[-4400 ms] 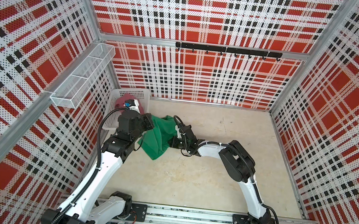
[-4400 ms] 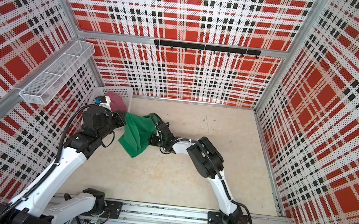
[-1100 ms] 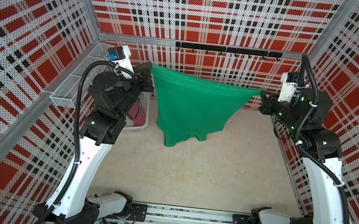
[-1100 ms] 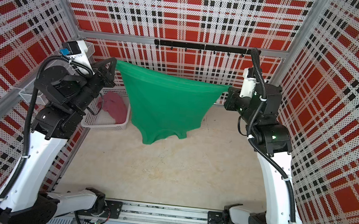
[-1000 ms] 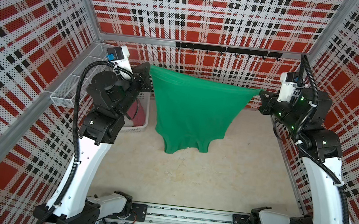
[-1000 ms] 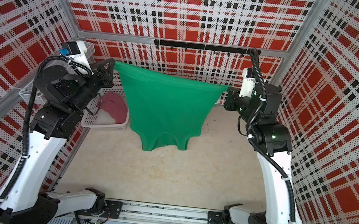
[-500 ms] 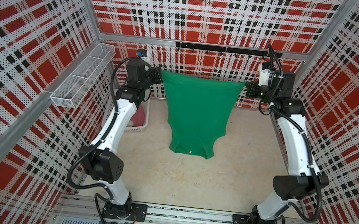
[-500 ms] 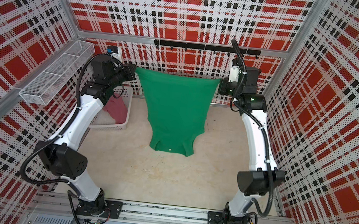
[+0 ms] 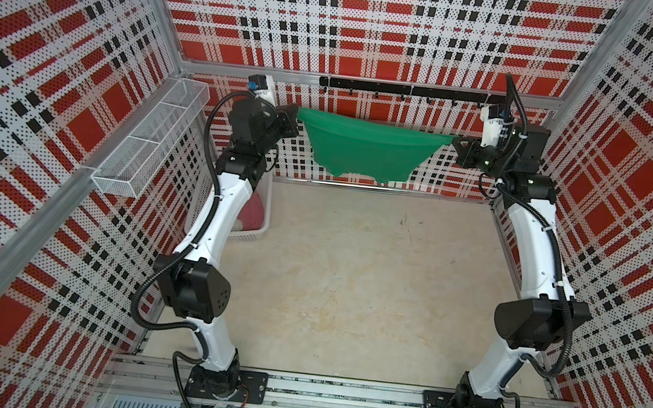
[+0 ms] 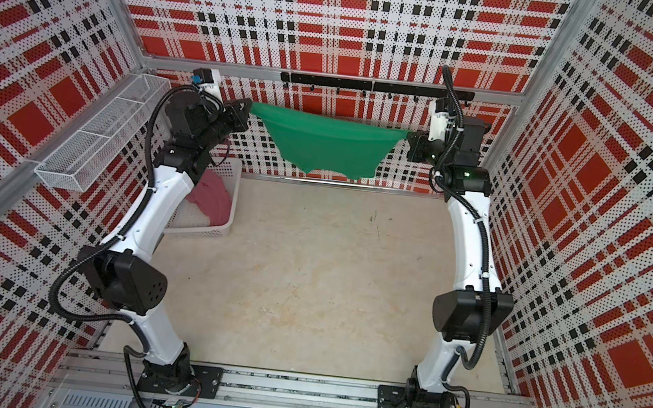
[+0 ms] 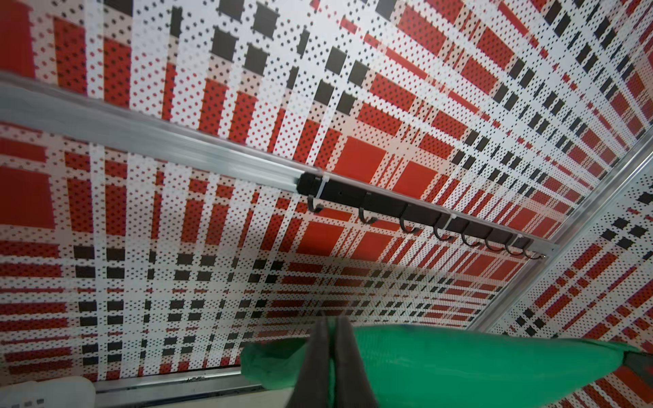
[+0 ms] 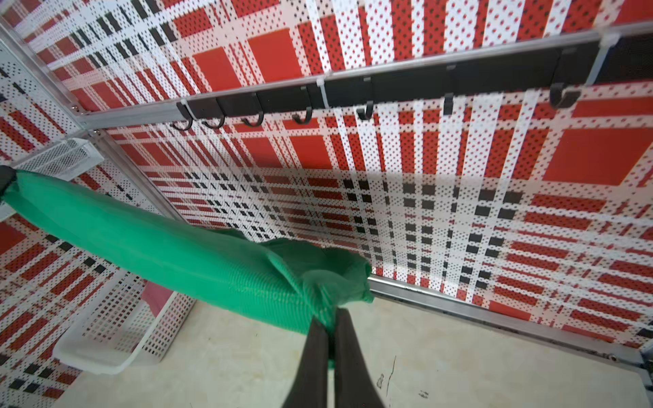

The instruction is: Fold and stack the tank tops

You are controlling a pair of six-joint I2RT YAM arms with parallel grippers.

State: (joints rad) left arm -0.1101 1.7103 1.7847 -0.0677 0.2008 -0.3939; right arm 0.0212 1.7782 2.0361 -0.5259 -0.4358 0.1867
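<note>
Robot arms stretch a green tank top [image 9: 366, 149] between them, raised high above the tabletop [image 9: 349, 283] and close to the plaid back wall, as seen in both top views. The left gripper [image 9: 294, 117] is pinched tight on one end of the garment's upper edge, and the right gripper [image 9: 457, 142] is clamped on the opposite end. The edge between them runs taut and nearly level, just below a black rail of hooks [image 9: 404, 89]. The rest of the cloth hangs free in a sagging curve.

In the left wrist view, the two dark fingers [image 11: 318, 353] stand almost together with a sliver of green fabric between them. The right wrist view shows the same narrow grip, with the fabric gathered into a bunch at the fingertips [image 12: 346, 339].

A pink tank top [image 10: 212, 196] lies crumpled inside a white perforated basket [image 10: 204, 231] on the tabletop in the left rear corner, partly hidden behind the left arm. A wire shelf [image 9: 148, 138] hangs on the left wall, well apart from both garments.
</note>
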